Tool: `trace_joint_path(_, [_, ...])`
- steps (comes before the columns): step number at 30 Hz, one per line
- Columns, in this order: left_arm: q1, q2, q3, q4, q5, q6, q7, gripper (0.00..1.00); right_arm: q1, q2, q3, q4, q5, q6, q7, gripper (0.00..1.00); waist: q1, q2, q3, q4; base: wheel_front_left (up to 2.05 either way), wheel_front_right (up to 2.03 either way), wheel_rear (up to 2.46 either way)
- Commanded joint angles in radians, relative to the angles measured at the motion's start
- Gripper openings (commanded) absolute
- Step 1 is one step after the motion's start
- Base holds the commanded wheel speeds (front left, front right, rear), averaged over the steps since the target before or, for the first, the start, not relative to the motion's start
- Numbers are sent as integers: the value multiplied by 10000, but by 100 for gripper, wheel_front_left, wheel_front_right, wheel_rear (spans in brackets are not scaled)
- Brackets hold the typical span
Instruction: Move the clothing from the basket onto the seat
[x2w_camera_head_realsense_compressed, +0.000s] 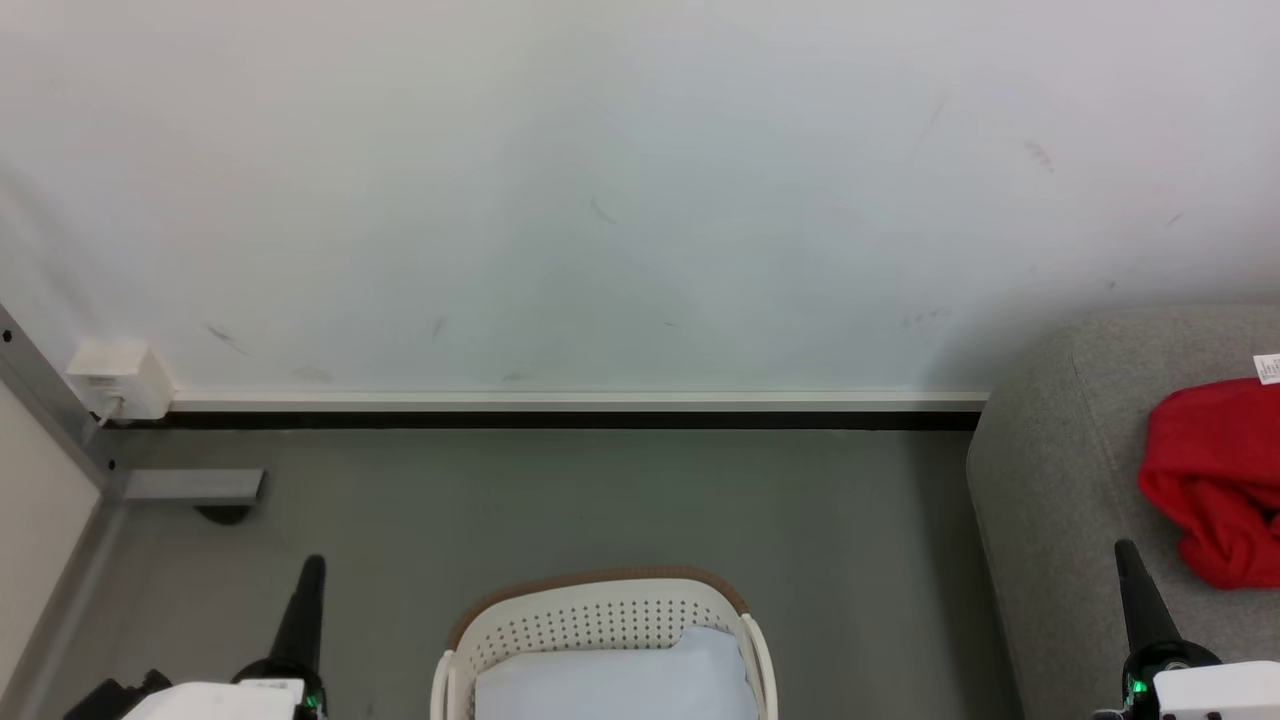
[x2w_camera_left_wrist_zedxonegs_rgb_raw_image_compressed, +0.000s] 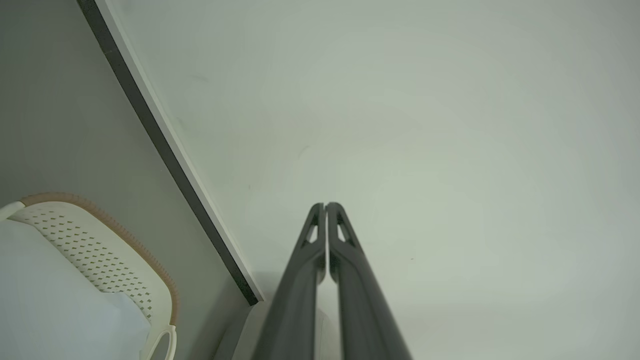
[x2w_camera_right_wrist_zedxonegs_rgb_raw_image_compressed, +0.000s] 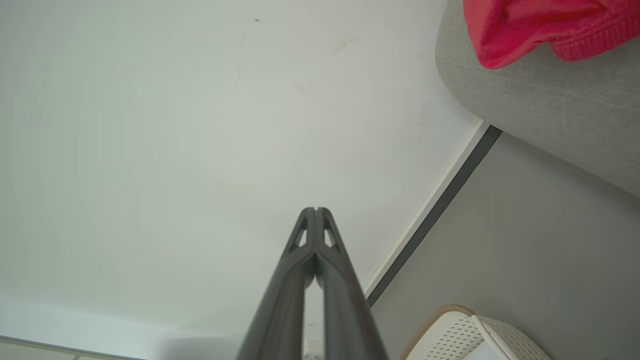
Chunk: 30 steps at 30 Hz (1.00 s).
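Note:
Red clothing (x2w_camera_head_realsense_compressed: 1215, 480) lies bunched on the grey seat (x2w_camera_head_realsense_compressed: 1060, 480) at the right, a small white tag at its top edge; the right wrist view has the clothing (x2w_camera_right_wrist_zedxonegs_rgb_raw_image_compressed: 530, 25) on the seat (x2w_camera_right_wrist_zedxonegs_rgb_raw_image_compressed: 550, 100) too. The white perforated basket (x2w_camera_head_realsense_compressed: 590, 615) with a tan rim stands on the floor at bottom centre, a pale bluish pad (x2w_camera_head_realsense_compressed: 620, 680) inside it. My left gripper (x2w_camera_head_realsense_compressed: 312, 565) is shut left of the basket, holding nothing. My right gripper (x2w_camera_head_realsense_compressed: 1125, 548) is shut over the seat's front part, just left of the clothing. Both wrist views show fingertips pressed together: left gripper (x2w_camera_left_wrist_zedxonegs_rgb_raw_image_compressed: 325, 205), right gripper (x2w_camera_right_wrist_zedxonegs_rgb_raw_image_compressed: 315, 209).
A white wall with a dark baseboard (x2w_camera_head_realsense_compressed: 560, 420) runs behind the grey floor. A white socket box (x2w_camera_head_realsense_compressed: 118, 380) and a grey metal frame post (x2w_camera_head_realsense_compressed: 50, 410) stand at the left. The basket's rim (x2w_camera_left_wrist_zedxonegs_rgb_raw_image_compressed: 125, 235) shows in the left wrist view, and a basket corner (x2w_camera_right_wrist_zedxonegs_rgb_raw_image_compressed: 465, 335) in the right.

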<state>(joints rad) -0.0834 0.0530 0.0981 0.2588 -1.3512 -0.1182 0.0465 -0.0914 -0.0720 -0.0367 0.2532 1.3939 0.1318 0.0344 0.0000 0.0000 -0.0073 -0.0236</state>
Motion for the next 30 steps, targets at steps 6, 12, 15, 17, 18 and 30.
trace_joint_path(6, [-178,24,80,-89,-627,-78,162,0,-182,2,-180,-107,527,-15,167,0,0,0,17,38,0,0,0])
trace_joint_path(12, [-195,15,105,-105,-1065,-82,286,0,-182,32,-292,-108,931,-16,276,0,0,0,34,78,0,0,0])
trace_joint_path(15, [-207,12,114,-110,-1297,-94,346,0,-185,48,-347,-111,1115,-17,359,0,0,0,43,97,0,0,0])
trace_joint_path(17, [-220,10,123,-113,-1469,-103,385,0,-185,58,-388,-112,1243,-17,383,0,0,0,49,111,0,0,0])
trace_joint_path(18, [-226,8,125,-115,-1540,-107,405,0,-183,62,-407,-111,1319,-17,413,0,0,0,52,117,0,0,0])
trace_joint_path(30, [-271,-12,167,-140,-2302,-141,618,0,-201,122,-613,-114,2038,-20,642,0,0,0,87,197,0,0,0])
